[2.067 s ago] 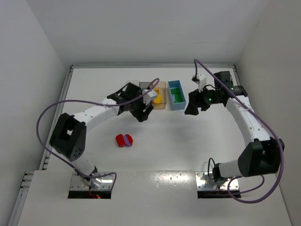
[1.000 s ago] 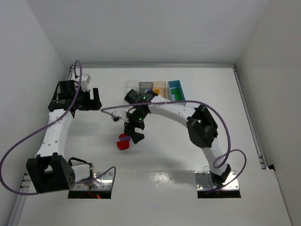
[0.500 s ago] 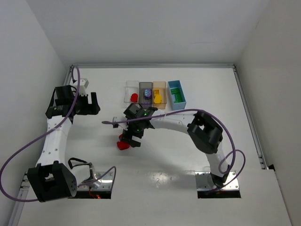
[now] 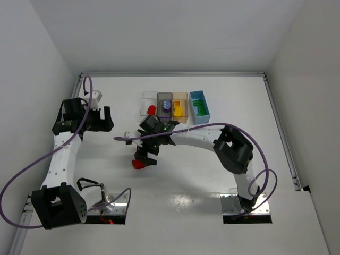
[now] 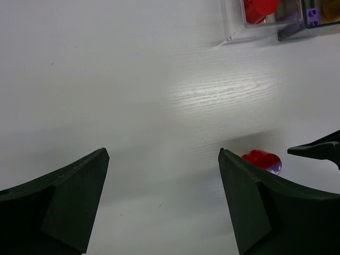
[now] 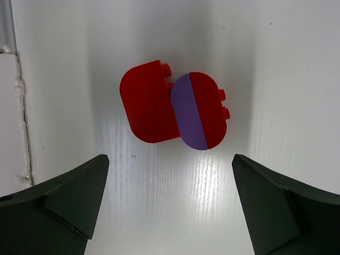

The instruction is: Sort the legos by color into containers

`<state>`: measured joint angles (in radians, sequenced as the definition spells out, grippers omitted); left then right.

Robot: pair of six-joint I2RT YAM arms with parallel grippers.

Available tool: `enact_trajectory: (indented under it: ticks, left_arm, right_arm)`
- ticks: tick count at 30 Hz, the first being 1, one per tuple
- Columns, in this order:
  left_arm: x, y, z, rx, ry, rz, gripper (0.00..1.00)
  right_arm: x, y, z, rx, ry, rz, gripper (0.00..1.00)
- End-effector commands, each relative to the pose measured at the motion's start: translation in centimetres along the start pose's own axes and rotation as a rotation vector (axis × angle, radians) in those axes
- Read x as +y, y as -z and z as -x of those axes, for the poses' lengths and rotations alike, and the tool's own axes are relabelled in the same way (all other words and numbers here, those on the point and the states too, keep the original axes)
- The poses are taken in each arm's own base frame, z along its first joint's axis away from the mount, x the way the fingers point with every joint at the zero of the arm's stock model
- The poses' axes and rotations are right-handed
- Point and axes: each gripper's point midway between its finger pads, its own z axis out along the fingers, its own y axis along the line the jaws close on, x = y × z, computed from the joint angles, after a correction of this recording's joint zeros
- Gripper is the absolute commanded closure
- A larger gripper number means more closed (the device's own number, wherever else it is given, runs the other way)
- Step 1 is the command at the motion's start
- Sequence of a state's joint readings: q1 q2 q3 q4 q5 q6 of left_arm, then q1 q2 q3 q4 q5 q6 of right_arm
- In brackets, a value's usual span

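white table [image 4: 180, 178], pale walls [image 4: 159, 32]

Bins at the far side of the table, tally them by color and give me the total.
Clear bin: 1
Smoky grey bin: 1
Tan bin: 1
Light blue bin: 1
Total: 4

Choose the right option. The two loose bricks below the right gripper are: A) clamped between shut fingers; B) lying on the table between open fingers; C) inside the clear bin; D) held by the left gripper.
B: the right wrist view shows the red brick and the red-and-purple brick lying on the table, with the right gripper spread wide and touching neither.
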<state>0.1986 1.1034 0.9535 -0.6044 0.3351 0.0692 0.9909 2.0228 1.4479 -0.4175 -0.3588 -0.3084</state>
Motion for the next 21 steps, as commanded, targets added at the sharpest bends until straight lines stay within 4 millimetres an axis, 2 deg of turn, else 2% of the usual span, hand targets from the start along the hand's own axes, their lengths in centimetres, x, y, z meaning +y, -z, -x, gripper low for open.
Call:
enact_trajectory:
  ticks: [1,3,5,6,7,10,11,15,16,21]
  left_arm:
    - [0.2,-0.1,0.2,-0.014,-0.008,-0.005,0.09]
    - [0.1,-0.3,0.1,-0.007,-0.005,-0.016,0.09]
    - [0.1,-0.3,0.1,-0.007,-0.005,-0.016,0.09]
    - [0.0,-0.5,-0.1,0.001,-0.001,-0.026,0.09]
    - [0.0,-0.6,0.1,-0.007,-0.004,-0.025,0.09]
    - [-0.2,-0.8,0.0,-0.001,-0.001,-0.038,0.09]
    - [-0.1,-0.8,0.2,-0.009,-0.004,-0.037,0.09]
    - [-0.7,-1.0,0.2,-0.009,-0.021,-0.081,0.09]
    - [-0.8,-1.2,0.0,-0.002,-0.018,-0.091,0.09]
    - [-1.1,-1.4,-0.1,0.003,-0.014,-0.112,0.09]
  right_arm:
    - [-0.9,-0.1,2.7,-0.084,0.066,-0.016,0.0]
    - [-1.6,0.1,3.0,-0.082,0.112,-0.044,0.0]
    - [-1.8,-0.2,2.3,-0.068,0.141,-0.054,0.0]
    - [-1.5,-0.6,1.3,-0.052,0.151,-0.046,0.0]
    - [-1.8,-0.4,1.6,-0.064,0.176,-0.064,0.0]
    - [-2.2,-0.5,0.3,-0.05,0.235,-0.067,0.0]
    - [-2.2,-0.5,-0.4,-0.047,0.267,-0.048,0.0]
    - [-2.3,-0.4,-0.8,-0.065,0.343,-0.007,0.0]
    - [-2.4,-0.7,-1.6,-0.057,0.345,0.006,0.0]
    - [-3.0,-0.7,-2.1,-0.073,0.369,0.024,0.0]
